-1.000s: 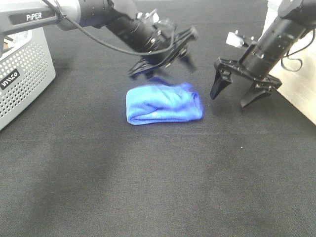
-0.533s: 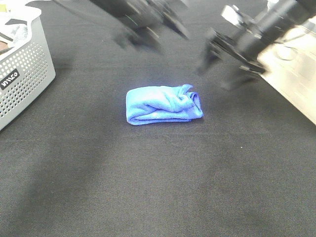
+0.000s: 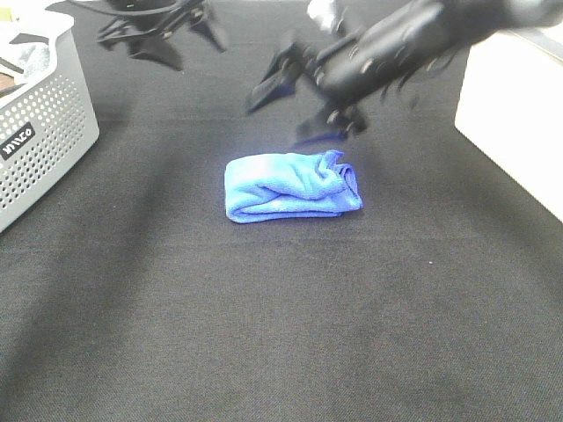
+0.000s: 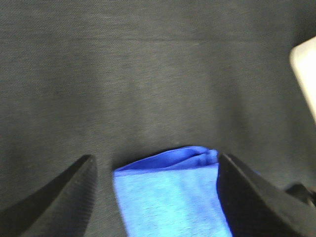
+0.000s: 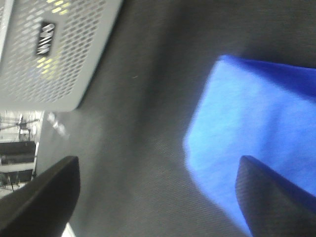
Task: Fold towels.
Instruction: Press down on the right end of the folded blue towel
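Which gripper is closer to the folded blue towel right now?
The right gripper, hanging just behind the blue towel with open jaws. The left gripper is far back near the grey basket, also open.

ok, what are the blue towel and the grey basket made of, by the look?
Blue towel: soft plush cloth, probably microfibre; matte fuzzy surface, rounded folds.
Grey basket: looks like rigid moulded plastic, with even rows of punched holes and a smooth matte wall.

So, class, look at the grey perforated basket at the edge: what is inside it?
Over the basket rim, light cloth shows, with something dark beside it. The wall hides whatever lies deeper.
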`<state>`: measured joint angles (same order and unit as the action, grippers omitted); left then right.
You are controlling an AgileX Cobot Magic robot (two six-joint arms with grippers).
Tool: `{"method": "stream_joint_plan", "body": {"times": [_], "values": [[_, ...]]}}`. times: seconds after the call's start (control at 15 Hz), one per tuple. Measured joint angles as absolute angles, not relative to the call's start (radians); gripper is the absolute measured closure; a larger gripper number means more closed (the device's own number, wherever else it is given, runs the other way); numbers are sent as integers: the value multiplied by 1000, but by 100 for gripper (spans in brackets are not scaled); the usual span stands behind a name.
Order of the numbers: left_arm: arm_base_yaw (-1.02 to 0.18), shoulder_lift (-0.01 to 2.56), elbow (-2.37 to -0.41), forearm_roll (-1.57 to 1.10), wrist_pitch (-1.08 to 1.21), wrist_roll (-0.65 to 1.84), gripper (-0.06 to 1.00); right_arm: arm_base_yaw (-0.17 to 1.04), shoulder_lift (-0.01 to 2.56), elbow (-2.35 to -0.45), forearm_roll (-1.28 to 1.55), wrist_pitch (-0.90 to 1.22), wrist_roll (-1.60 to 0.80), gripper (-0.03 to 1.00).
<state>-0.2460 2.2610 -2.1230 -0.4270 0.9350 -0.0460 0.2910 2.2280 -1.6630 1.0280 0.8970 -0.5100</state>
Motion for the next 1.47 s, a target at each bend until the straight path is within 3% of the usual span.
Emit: {"method": "stream_joint_plan", "body": {"times": [0.33,0.67,1.13,1.47], "values": [[-245,2261,-2123,-421,948,-46,29,189,2298,-1663,839,891,-438,16],[-245,2261,-2123,-419,979,-46,29,184,2294,-1663,623,895,-342,16],[-243,2137,-2123,-192,1206,-22,29,184,2028,-1663,377,1062,-195,16],[-243,1949,-2036,-101,1210,-15,29,184,1876,-1639,369,1203,-170,16]]}}
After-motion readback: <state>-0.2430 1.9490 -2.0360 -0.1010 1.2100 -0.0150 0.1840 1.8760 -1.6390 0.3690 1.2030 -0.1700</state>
